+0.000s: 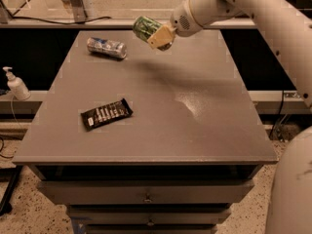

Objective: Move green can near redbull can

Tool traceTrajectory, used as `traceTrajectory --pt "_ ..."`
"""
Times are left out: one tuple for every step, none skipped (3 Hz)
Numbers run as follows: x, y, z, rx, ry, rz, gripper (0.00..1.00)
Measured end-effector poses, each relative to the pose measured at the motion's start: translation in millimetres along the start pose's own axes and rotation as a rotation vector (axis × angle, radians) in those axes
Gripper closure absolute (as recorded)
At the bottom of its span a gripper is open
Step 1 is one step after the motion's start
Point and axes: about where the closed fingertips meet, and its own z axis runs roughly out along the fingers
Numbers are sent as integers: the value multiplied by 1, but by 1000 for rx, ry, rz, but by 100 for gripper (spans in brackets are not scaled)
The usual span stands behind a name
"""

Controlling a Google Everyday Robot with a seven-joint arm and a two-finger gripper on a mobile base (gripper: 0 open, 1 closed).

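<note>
- While I watch through the one camera, the gripper (157, 34) sits at about 12 o'clock over the far part of the table (161, 130), at the end of the white arm (253, 13) reaching in from 2 o'clock.
- Its tan fingers (162, 37) are clamped on the green can (145, 27), so I read the tool as holding that can.
- The green can is in the air, tilted and touching no surface; a soft shadow lies on the tabletop beneath it.
- The redbull can (106, 48) lies on its side at about 11 o'clock on the tabletop, near the far left corner.
- From the redbull can, the green can is at about 2 o'clock, near it but apart.
- A dark snack bar (106, 113) lies flat at about 8 o'clock, well apart from both cans.
- A pump bottle (17, 84) stands off the table at 9 o'clock.
- Drawers (146, 198) show below the table's front edge.
</note>
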Motion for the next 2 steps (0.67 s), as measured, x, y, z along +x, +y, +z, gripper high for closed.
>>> traceTrajectory --pt "0 1 27 -23 25 -11 100" --pt "3 3 46 -46 41 -16 100"
